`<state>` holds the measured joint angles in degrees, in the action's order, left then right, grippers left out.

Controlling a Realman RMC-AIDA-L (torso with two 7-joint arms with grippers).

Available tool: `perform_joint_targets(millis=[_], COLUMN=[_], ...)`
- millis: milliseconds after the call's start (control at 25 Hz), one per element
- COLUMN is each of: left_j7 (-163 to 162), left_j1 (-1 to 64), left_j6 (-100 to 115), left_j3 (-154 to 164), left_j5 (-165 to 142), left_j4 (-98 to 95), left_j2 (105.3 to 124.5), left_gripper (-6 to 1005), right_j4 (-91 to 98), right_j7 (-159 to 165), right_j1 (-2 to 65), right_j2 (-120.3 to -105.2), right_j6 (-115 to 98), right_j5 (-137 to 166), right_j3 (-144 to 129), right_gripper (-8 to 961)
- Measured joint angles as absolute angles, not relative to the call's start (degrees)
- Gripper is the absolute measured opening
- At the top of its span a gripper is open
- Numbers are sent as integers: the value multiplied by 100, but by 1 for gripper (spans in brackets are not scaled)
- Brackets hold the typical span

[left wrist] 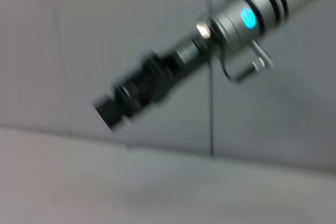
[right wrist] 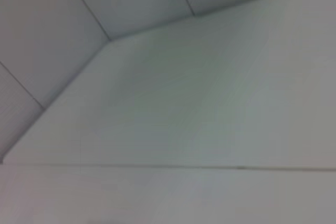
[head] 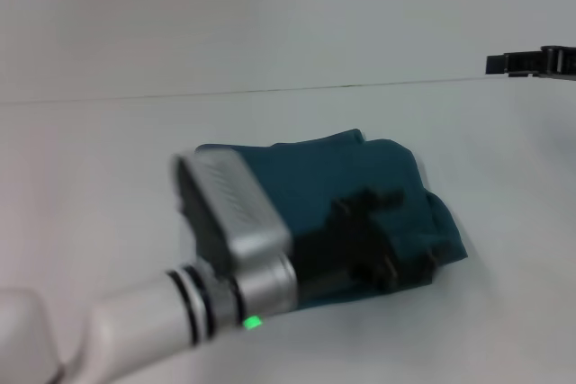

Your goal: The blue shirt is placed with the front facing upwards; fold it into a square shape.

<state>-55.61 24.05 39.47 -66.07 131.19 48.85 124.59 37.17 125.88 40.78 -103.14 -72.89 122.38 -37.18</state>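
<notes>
the left gripper [head: 396,249] sat low over the blue shirt [head: 333,177], right at its near-right part, but honestly i couldn't tell if the fingers were spread or pinching cloth, too blurry. the shirt itself lay bunched into a compact folded bundle about mid white table [head: 108,150]. the right gripper [head: 531,63] hung way off at the far right edge, well apart from the shirt, fingers unclear too.

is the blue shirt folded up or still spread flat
Folded. The blue shirt lies as a compact, roughly square bundle on the white table, no sleeves showing; the left gripper is over its near edge.
</notes>
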Motion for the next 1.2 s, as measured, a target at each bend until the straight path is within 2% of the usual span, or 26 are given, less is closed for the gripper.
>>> perform_joint_targets(millis=[160,240,560,960,1160,1200], left_j7=[-5732,-5880,-5983,-5958,-5954,-5953], left_j1=[2203,2184,2178,2180,2180,2180], left_j6=[4838,4990,5021,5031,5063,5069], left_j3=[-7517,-7855,-8081,-8091,-8075,-8073], left_j5=[13160,13165,13166,13166,13166,13166], left_j4=[4827,4770,4665,4514,4492,4488], left_j2=[12458,12450,12454,12460,12463,12463], left_gripper=[812,812,812,812,812,812], right_j4=[3718,3691,3112,2662,2354,2289], right_j7=[13428,13664,14097,14117,14125,14126], right_j1=[4605,4885,5680,5612,5585,5587], right_j2=[-10182,-10204,-10672,-11259,-11380,-11387], right_j6=[-7390,-7401,-6820,-5546,-5030,-4971], right_j5=[13029,13451,14866,14873,14899,14901], right_j3=[-3993,-4116,-4331,-4343,-4349,-4350], right_gripper=[527,545,575,581,584,619])
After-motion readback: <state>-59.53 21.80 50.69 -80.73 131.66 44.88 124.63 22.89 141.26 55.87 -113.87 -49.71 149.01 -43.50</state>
